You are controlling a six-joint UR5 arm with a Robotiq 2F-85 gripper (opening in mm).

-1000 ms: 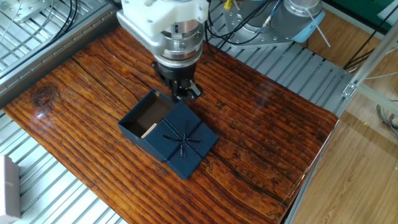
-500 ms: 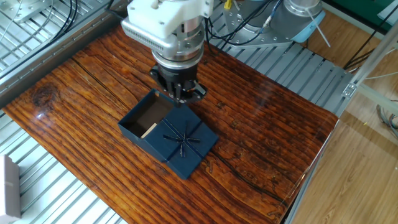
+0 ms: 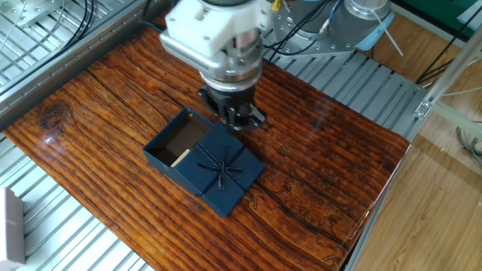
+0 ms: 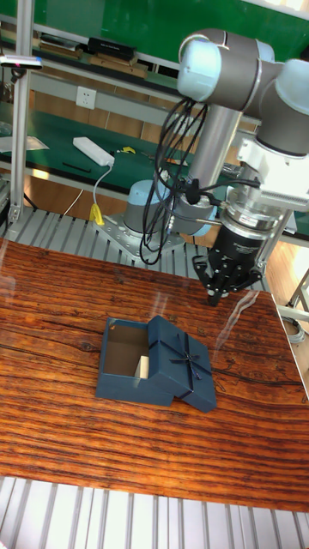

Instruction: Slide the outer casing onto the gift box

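The outer casing [image 3: 223, 175], a navy sleeve with a ribbon cross and bow on top, lies on the wooden table. It covers about half of the gift box [image 3: 172, 144]. The uncovered half of that navy tray shows brown lining and a pale strip. In the tall fixed view the outer casing [image 4: 184, 367] sits to the right of the gift box [image 4: 123, 358]. My gripper [image 3: 236, 123] hangs just behind the casing's far corner. Its dark fingers meet at a point, shut on nothing. The tall fixed view shows the gripper [image 4: 214, 298] clear of the casing, up and to the right.
The wooden table [image 3: 324, 173] has a glossy top bordered by ribbed metal panels [image 3: 361, 75]. Cables and the arm's base [image 4: 142, 223] stand behind the table. A pale block [image 3: 11, 229] lies at the lower left, off the wood.
My gripper has shifted to the right along the back of the casing. The casing and the gift box have stayed where they were.
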